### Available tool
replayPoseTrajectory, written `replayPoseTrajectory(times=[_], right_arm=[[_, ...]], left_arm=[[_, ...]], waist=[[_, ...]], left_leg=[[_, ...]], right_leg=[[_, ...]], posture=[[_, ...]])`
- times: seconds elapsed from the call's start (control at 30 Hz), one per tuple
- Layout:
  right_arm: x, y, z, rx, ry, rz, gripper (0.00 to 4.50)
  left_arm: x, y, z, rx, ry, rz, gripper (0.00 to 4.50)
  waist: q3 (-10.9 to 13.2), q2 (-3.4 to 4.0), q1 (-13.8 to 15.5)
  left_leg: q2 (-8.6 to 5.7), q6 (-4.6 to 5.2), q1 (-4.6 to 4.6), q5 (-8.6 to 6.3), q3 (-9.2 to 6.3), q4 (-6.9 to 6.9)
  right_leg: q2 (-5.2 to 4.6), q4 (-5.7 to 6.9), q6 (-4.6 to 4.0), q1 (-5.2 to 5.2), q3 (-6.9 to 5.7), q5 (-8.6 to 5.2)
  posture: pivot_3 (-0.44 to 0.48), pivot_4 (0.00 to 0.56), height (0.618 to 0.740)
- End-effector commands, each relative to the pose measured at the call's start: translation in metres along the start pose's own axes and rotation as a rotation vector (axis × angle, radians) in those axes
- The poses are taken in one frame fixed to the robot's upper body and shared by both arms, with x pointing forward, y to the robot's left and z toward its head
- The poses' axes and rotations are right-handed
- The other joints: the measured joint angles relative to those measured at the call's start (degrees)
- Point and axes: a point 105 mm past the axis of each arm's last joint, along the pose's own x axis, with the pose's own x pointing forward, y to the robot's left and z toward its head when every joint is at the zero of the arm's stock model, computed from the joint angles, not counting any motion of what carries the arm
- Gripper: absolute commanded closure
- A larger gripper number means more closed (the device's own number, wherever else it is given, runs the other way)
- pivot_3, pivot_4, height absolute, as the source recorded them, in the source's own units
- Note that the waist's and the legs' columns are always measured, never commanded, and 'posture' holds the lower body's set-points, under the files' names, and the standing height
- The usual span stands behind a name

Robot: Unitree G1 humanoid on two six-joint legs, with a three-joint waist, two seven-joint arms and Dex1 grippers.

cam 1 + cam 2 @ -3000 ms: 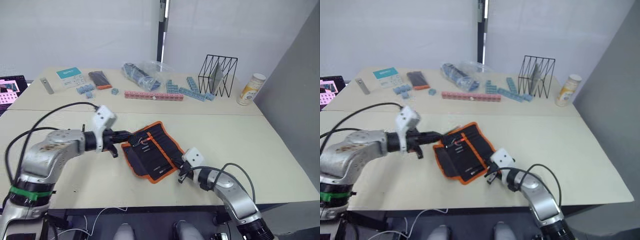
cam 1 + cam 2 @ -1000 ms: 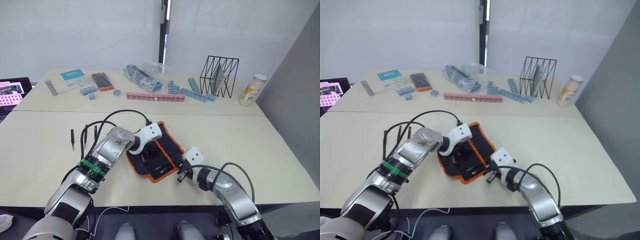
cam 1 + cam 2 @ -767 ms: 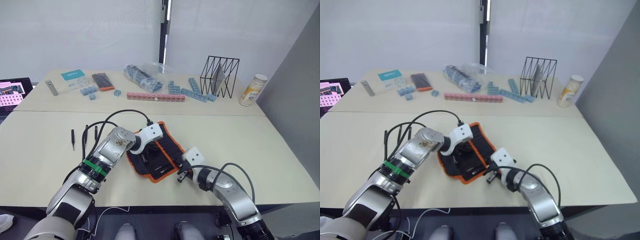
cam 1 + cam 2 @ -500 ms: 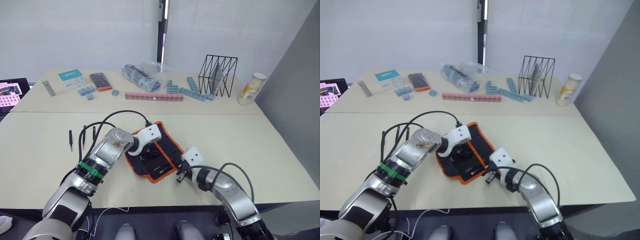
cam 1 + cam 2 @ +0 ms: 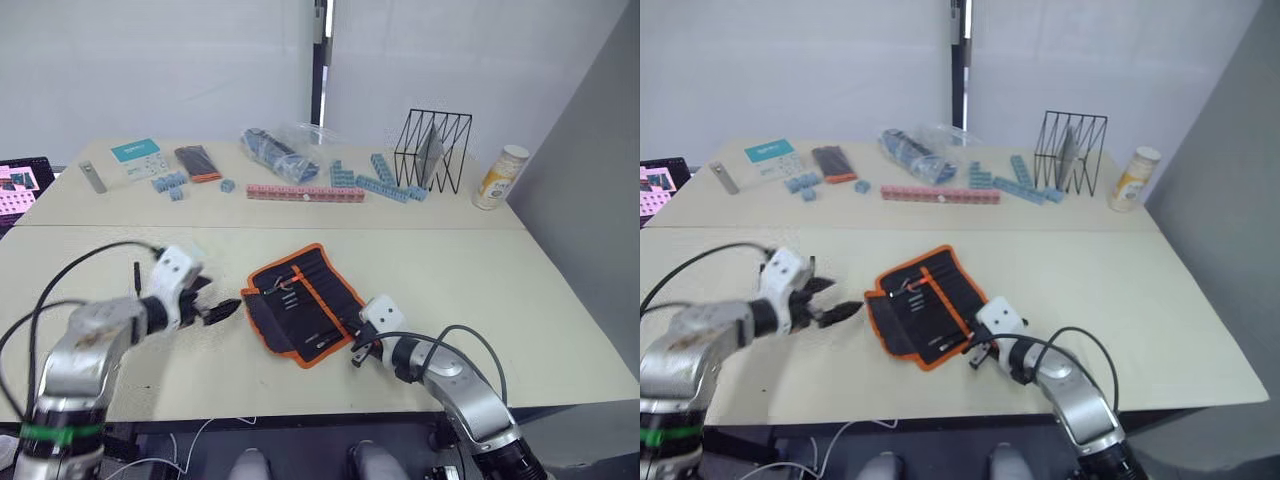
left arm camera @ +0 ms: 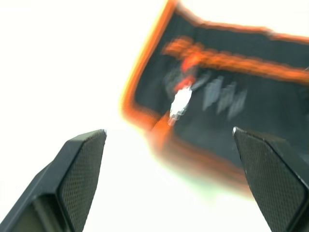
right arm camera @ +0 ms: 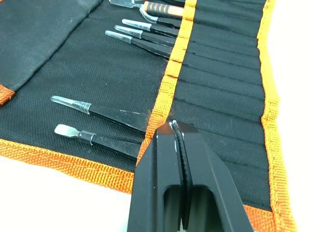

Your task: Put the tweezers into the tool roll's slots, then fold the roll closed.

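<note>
Tool roll (image 5: 303, 302) flat, woven black fabric, orange binding, slim tweezers (image 7: 101, 112) slotted

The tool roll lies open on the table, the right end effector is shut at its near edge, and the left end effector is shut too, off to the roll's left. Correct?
Not quite: the left end effector is open, its fingers spread wide in the left wrist view. The rest holds: the tool roll lies open on the table, and the right end effector is shut at its near edge.

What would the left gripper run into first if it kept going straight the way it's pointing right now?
Probably the black fabric tool roll with orange edging. The left gripper, open, points across bare table at the roll's near orange-bound edge. Nothing lies between them, though depth is hard to judge.
</note>
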Motion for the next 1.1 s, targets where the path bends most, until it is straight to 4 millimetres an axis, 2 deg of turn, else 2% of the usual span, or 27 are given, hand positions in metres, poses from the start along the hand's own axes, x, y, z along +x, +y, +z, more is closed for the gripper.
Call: replayPoseTrajectory(times=[0.03,0.13,0.27,0.4,0.53,0.67,0.77,0.87,0.97,1.1], right_arm=[[-0.007,0.016,-0.074,0.119,0.283,0.052,4.50],[-0.007,0.015,-0.075,0.116,0.285,0.058,4.50],[-0.006,0.016,-0.075,0.111,0.287,0.075,4.50],[-0.006,0.019,-0.076,0.104,0.290,0.095,4.50],[-0.006,0.020,-0.076,0.104,0.290,0.100,4.50],[-0.005,0.021,-0.076,0.105,0.288,0.106,4.50],[-0.004,0.022,-0.075,0.106,0.286,0.109,4.50],[-0.003,0.021,-0.075,0.106,0.284,0.107,4.50],[-0.002,0.020,-0.074,0.105,0.282,0.101,4.50],[0.000,0.017,-0.072,0.102,0.279,0.090,4.50]], left_arm=[[-0.039,0.017,0.003,0.006,-0.117,0.201,0.05],[-0.068,0.023,-0.015,-0.029,-0.148,0.362,0.05],[-0.109,0.017,-0.043,-0.096,-0.191,0.580,0.05],[-0.127,0.008,-0.064,-0.129,-0.142,0.674,0.05],[-0.141,0.002,-0.075,-0.127,-0.103,0.739,0.05],[-0.143,0.003,-0.082,-0.117,-0.093,0.751,0.05],[-0.138,0.005,-0.088,-0.126,-0.091,0.739,0.05],[-0.131,0.012,-0.092,-0.135,-0.094,0.742,0.05],[-0.120,0.025,-0.096,-0.177,-0.104,0.766,0.05],[-0.094,0.043,-0.090,-0.215,-0.130,0.766,0.05]], waist=[[0.03,-0.25,0.05],[0.02,-0.25,0.20],[-0.05,-0.23,0.10],[-0.12,-0.33,0.04],[-0.21,-0.19,-0.14],[-0.28,-0.09,-0.61],[-0.30,-0.12,-1.08],[-0.31,-0.12,-1.19],[-0.31,-0.11,-1.22],[-0.32,-0.11,-1.04]], left_leg=[[0.01,-0.02,-0.02,-0.01,-0.01,0.00],[0.02,-0.11,-0.04,-0.07,0.02,0.02],[0.02,-0.20,-0.10,-0.15,0.15,0.01],[0.01,-0.20,-0.14,-0.30,0.19,0.23],[0.01,-0.20,-0.34,-0.88,0.01,0.98],[-0.01,-0.22,-0.55,-0.98,0.08,0.97],[-0.15,-0.19,-0.53,-1.01,0.35,0.98],[-0.14,-0.17,-0.47,-1.05,0.38,0.95],[-0.06,-0.18,-0.41,-1.07,0.36,0.91],[-0.02,-0.18,-0.34,-1.07,0.34,0.88]], right_leg=[[0.00,-0.03,0.00,0.00,-0.01,0.00],[-0.06,-0.34,-0.01,0.03,-0.01,0.00],[-0.22,-0.82,-0.02,0.10,-0.02,0.01],[-0.26,-0.87,-0.02,0.06,-0.02,0.00],[-0.27,-0.96,-0.02,0.01,-0.15,0.00],[-0.41,-1.81,-0.02,0.04,-0.27,0.00],[-0.82,-1.80,-0.02,0.01,-0.33,0.00],[-0.82,-1.77,-0.02,-0.02,-0.37,0.00],[-0.80,-1.73,-0.02,-0.03,-0.50,0.00],[-0.81,-1.67,-0.02,-0.01,-0.64,0.01]], posture=[[0.000,0.150,0.706],[0.000,0.150,0.706],[0.000,0.150,0.706],[0.000,0.150,0.706],[0.000,0.150,0.706],[0.000,0.150,0.706],[0.000,0.150,0.706],[0.000,0.150,0.706],[0.000,0.150,0.706],[0.000,0.150,0.706]])
